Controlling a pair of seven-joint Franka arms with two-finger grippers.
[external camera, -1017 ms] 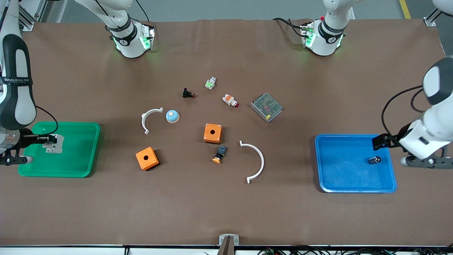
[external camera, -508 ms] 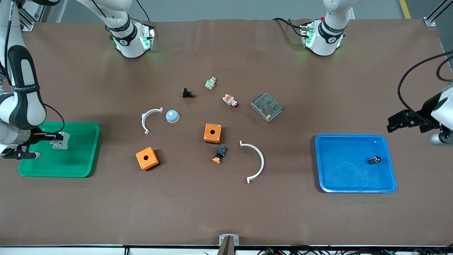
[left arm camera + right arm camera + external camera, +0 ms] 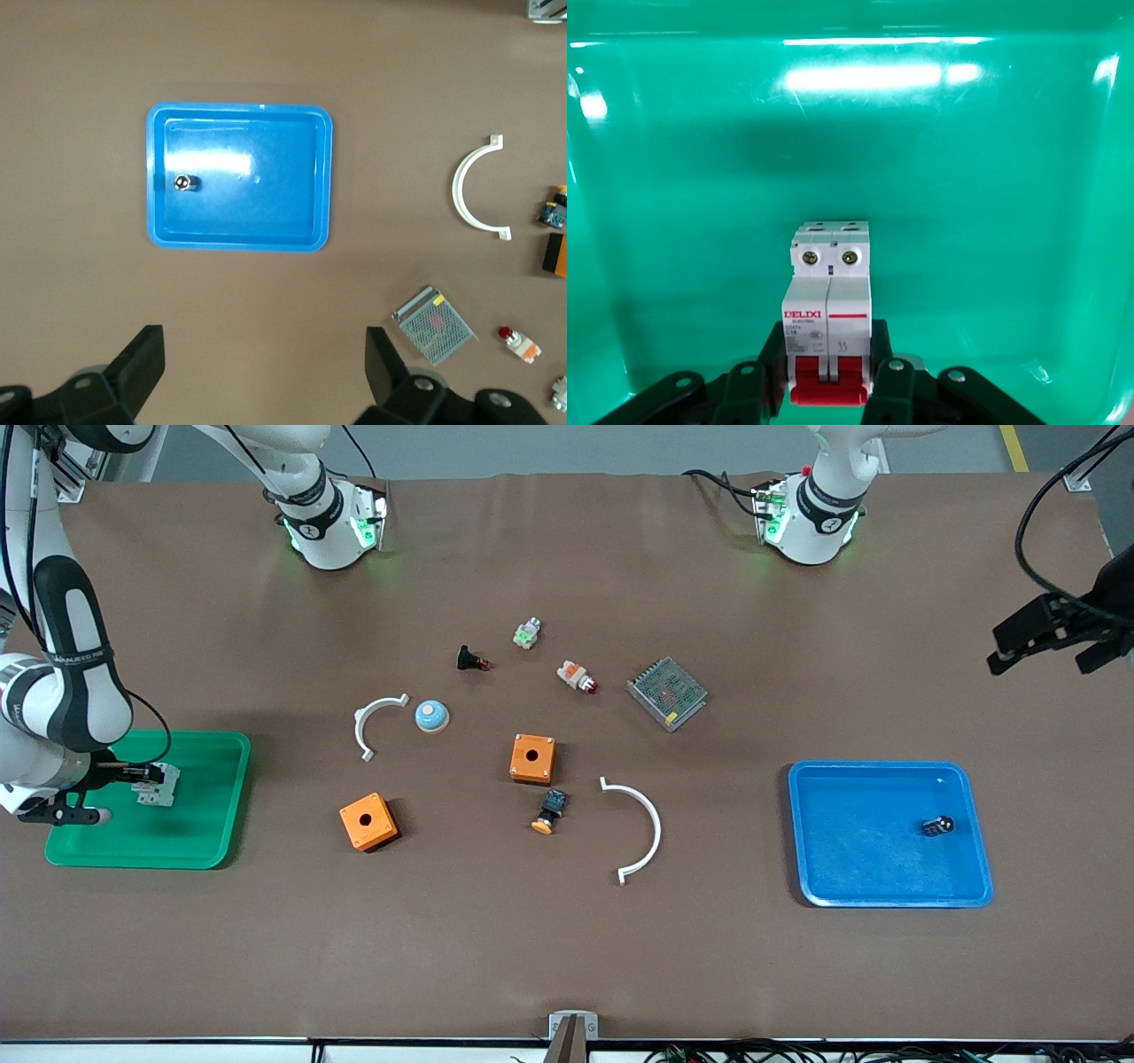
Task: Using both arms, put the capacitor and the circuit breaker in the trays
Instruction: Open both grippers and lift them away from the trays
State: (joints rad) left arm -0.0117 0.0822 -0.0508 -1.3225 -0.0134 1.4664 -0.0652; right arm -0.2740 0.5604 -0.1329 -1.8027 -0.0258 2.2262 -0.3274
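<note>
The circuit breaker (image 3: 159,786), a white-grey block with red levers (image 3: 828,382), is in my right gripper (image 3: 133,774), low over the green tray (image 3: 190,737). In the right wrist view the gripper (image 3: 829,376) has its fingers (image 3: 890,385) pressed on both sides of the breaker's red end, with the tray floor (image 3: 992,221) below. The capacitor (image 3: 937,825), a tiny black cylinder, lies in the blue tray (image 3: 886,765), apart from any gripper. My left gripper (image 3: 1038,661) is open and empty, high over bare table at the left arm's end. Its wrist view shows the capacitor (image 3: 185,183), the blue tray (image 3: 239,111) and the wide-apart gripper (image 3: 262,359).
In the table's middle lie two orange boxes (image 3: 532,758) (image 3: 368,821), two white arcs (image 3: 640,828) (image 3: 374,722), a metal power supply (image 3: 667,693), a blue-white dome button (image 3: 431,715), a black push-button (image 3: 469,660), an orange-capped button (image 3: 549,810), an indicator lamp (image 3: 577,677) and a green-lit part (image 3: 527,633).
My left gripper has risen from the blue tray and moved off toward the robots' bases; the capacitor stays in the tray. My right gripper has shifted the circuit breaker slightly toward the tray's middle.
</note>
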